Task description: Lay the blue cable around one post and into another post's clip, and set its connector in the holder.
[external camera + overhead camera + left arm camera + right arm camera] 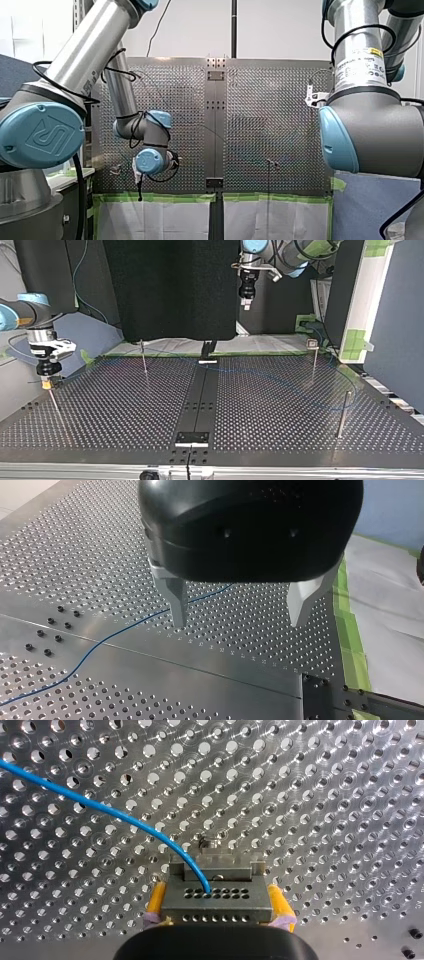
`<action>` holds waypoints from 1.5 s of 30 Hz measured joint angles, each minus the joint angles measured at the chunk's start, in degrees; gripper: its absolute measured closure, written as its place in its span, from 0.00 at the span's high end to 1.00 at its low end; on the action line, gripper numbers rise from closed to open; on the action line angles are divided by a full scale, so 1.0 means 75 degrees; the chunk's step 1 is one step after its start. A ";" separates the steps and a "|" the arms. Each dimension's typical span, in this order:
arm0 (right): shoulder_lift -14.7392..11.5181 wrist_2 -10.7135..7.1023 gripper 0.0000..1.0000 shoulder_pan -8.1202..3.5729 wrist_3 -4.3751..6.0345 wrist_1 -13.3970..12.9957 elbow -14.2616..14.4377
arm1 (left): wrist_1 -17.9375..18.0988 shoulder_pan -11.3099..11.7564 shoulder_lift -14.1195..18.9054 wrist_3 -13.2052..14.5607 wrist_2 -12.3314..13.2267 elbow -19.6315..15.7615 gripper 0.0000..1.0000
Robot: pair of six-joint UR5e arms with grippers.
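Perforated table [75, 545], green tape [350, 630], perhaps white paper [390, 605]

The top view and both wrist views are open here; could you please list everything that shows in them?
table: one, silver, perforated, under everything
centre strip: one, dark, along the table's middle
posts: four, thin metal, upright on the table
clip: one, grey, atop the far post at the top view's right
connector: one, grey, held by my right gripper
blue cable: one, blue, curving across the table into the connector
green tape: several strips, green, along the table's edge
left gripper: one, black with metal fingers, open above the table
right gripper: one, yellow pads, shut on the connector
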 joint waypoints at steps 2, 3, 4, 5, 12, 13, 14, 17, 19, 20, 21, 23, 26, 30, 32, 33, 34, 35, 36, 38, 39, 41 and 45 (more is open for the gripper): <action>0.0000 0.0000 1.00 0.0000 0.0000 0.0000 0.0000 | -0.0001 0.0002 0.0001 0.0000 0.0004 0.0000 1.00; 0.0001 0.0000 1.00 0.0000 0.0000 0.0000 0.0000 | -0.0003 0.0003 0.0000 -0.0002 0.0007 0.0000 1.00; 0.0000 0.0000 1.00 0.0000 0.0000 0.0000 0.0000 | -0.0005 0.0003 0.0000 -0.0002 0.0010 0.0000 1.00; 0.0000 0.0000 1.00 0.0000 0.0000 0.0000 0.0000 | -0.0006 0.0006 0.0000 -0.0002 0.0012 0.0001 1.00; 0.0001 0.0000 1.00 0.0000 0.0000 0.0000 -0.0001 | -0.0009 0.0015 0.0001 -0.0027 0.0009 0.0012 1.00; 0.0001 0.0000 1.00 0.0000 0.0000 -0.0001 0.0000 | -0.0014 0.0016 0.0003 -0.0037 -0.0004 0.0016 1.00; 0.0000 0.0000 1.00 0.0000 0.0000 0.0000 0.0000 | -0.0035 0.0020 0.0004 -0.0054 -0.0039 0.0025 1.00; 0.0001 -0.0001 1.00 0.0000 0.0000 0.0000 0.0000 | -0.0152 0.0027 0.0001 -0.0140 -0.0184 0.0048 1.00; 0.0000 0.0000 1.00 0.0000 0.0000 0.0000 0.0000 | -0.0209 0.0029 -0.0002 -0.0211 -0.0317 0.0054 1.00; 0.0001 -0.0001 1.00 0.0000 0.0000 0.0000 0.0000 | -0.0228 0.0030 0.0000 -0.0231 -0.0397 0.0055 1.00; 0.0000 0.0000 1.00 0.0000 0.0000 0.0000 0.0000 | -0.0233 0.0030 -0.0001 -0.0233 -0.0436 0.0056 1.00; 0.0001 0.0000 1.00 0.0000 0.0000 0.0000 0.0000 | -0.0236 0.0034 0.0000 -0.0201 -0.0590 0.0056 1.00; 0.0000 0.0000 1.00 0.0000 0.0000 -0.0001 -0.0001 | -0.0220 0.0029 0.0000 -0.0149 -0.0687 0.0058 1.00; 0.0000 0.0000 1.00 0.0000 0.0000 0.0000 0.0000 | -0.0212 0.0021 -0.0003 -0.0124 -0.0707 0.0059 1.00; 0.0000 -0.0001 1.00 0.0000 0.0000 0.0000 0.0000 | -0.0210 0.0020 -0.0003 -0.0120 -0.0709 0.0059 1.00; 0.0000 0.0000 1.00 0.0000 0.0000 0.0000 -0.0001 | -0.0210 0.0019 -0.0003 -0.0119 -0.0710 0.0059 1.00; 0.0000 0.0000 1.00 0.0000 0.0000 0.0000 0.0000 | -0.0209 0.0019 -0.0003 -0.0119 -0.0710 0.0059 1.00; 0.0000 0.0000 1.00 0.0000 0.0000 0.0000 0.0000 | -0.0209 0.0018 -0.0004 -0.0118 -0.0710 0.0059 1.00; 0.0001 0.0000 1.00 0.0000 0.0000 0.0000 -0.0001 | -0.0209 0.0017 -0.0004 -0.0118 -0.0710 0.0059 1.00; 0.0001 0.0000 1.00 0.0000 0.0001 0.0000 0.0000 | -0.0209 0.0017 -0.0005 -0.0117 -0.0710 0.0059 1.00; 0.0000 0.0000 1.00 0.0000 0.0000 0.0000 0.0000 | -0.0209 0.0017 -0.0004 -0.0117 -0.0710 0.0059 1.00; 0.0000 0.0000 1.00 0.0000 0.0001 0.0000 -0.0001 | -0.0209 0.0017 -0.0005 -0.0117 -0.0711 0.0059 1.00; 0.0000 0.0000 1.00 0.0000 0.0000 0.0000 0.0000 | -0.0209 0.0017 -0.0005 -0.0117 -0.0710 0.0059 1.00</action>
